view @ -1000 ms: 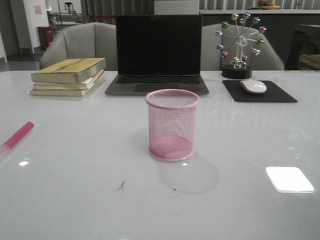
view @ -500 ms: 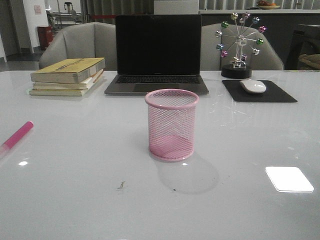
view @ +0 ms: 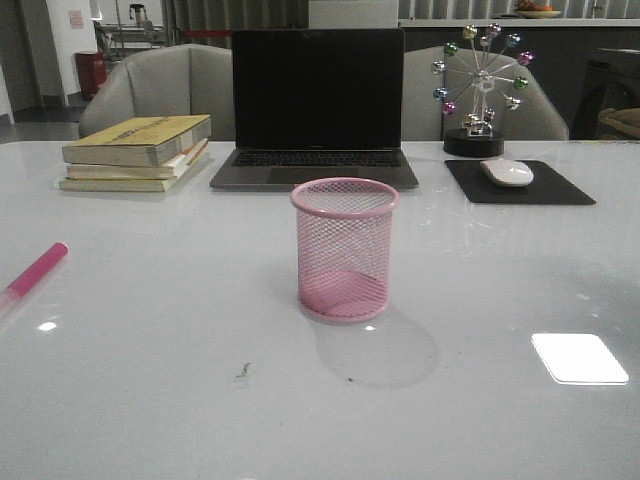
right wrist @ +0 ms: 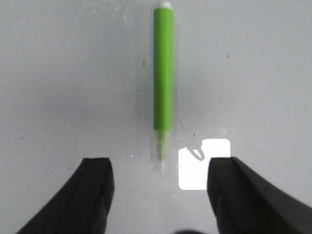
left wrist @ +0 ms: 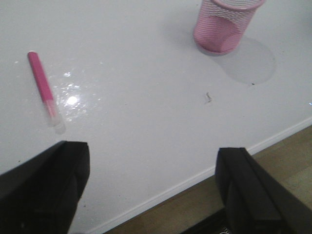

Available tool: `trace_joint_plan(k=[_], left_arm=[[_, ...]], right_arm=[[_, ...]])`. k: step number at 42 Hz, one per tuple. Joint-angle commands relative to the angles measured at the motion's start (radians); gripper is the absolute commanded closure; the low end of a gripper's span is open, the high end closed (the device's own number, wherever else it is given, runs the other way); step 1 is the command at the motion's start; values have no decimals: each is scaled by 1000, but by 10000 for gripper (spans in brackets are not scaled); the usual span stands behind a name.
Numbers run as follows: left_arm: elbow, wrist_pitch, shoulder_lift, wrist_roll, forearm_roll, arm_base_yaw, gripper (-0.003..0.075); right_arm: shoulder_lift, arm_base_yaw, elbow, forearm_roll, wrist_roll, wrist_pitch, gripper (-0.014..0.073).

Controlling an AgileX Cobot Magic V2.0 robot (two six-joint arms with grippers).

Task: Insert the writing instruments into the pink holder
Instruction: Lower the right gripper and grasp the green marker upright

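Note:
The pink wire-mesh holder (view: 344, 249) stands upright and empty mid-table; the left wrist view also catches the holder (left wrist: 224, 25). A pink marker (view: 34, 273) lies flat at the table's left edge, and in the left wrist view this pink marker (left wrist: 42, 86) lies well ahead of my left gripper (left wrist: 153, 180), which is open and empty near the table's front edge. A lime green marker (right wrist: 164, 75) lies flat on the table. My right gripper (right wrist: 159, 183) is open above it, just short of its clear-capped end. Neither gripper shows in the front view.
At the back of the white table (view: 150, 380) are a stack of books (view: 138, 152), an open laptop (view: 316, 105), a mouse (view: 507, 172) on a black pad and a ferris-wheel ornament (view: 479, 90). A bright light reflection (view: 578, 357) sits at front right.

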State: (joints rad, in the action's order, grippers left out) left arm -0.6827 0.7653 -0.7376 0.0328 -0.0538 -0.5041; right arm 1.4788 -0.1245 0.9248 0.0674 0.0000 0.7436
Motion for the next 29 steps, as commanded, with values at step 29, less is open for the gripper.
trace_joint_plan(k=[29], left_arm=[[-27, -77, 0, -1, -10, -56, 138]], right_arm=[[379, -5, 329, 6, -25, -35, 180]])
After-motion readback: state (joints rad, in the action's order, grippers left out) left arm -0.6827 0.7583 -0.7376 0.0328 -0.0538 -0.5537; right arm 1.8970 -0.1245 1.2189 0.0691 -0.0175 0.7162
